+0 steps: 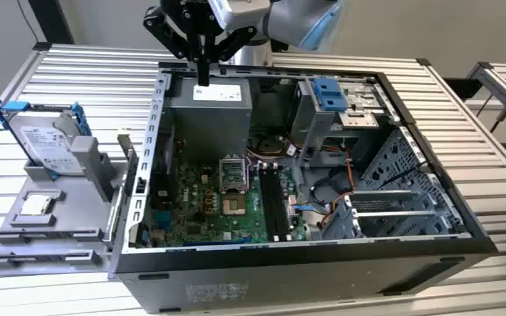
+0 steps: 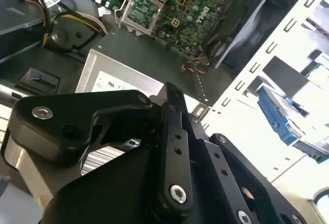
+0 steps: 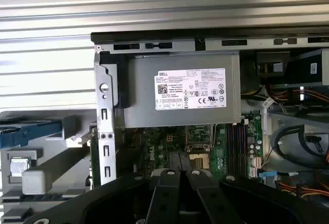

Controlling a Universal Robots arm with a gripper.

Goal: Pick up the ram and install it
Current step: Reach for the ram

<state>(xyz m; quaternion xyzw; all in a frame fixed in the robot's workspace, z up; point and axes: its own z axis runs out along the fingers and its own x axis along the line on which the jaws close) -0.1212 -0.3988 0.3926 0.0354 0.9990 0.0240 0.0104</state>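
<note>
Gripper point(image 1: 203, 79): hangs above the far end of the open computer case point(image 1: 306, 247), directly over the power supply point(image 1: 213, 105). Its two black fingers are drawn together with nothing seen between them. In both wrist views the fingers point(image 3: 172, 183) meet at their tips.
Ram point(image 1: 128, 159): what appears to be the thin stick stands on edge at the rim of the grey fixture point(image 1: 68, 204), just beside the case's outer wall on the exterior view's left. It is well apart from the gripper and untouched.
Power supply: a grey box with a pale label, seated in the corner of the case. In the first wrist view it lies squarely ahead of the gripper point(image 3: 183, 172).
Motherboard point(image 1: 209, 197): green, flat on the case floor, with the CPU socket point(image 1: 235, 191) near its middle.
Memory slots point(image 1: 275, 197): long and black, just beside the socket on the exterior view's right.
Hard drive point(image 1: 47, 141): silver with a blue frame, standing tilted on the grey fixture.
Table point(image 1: 86, 59): pale metal slats, bearing both case and fixture.
</note>
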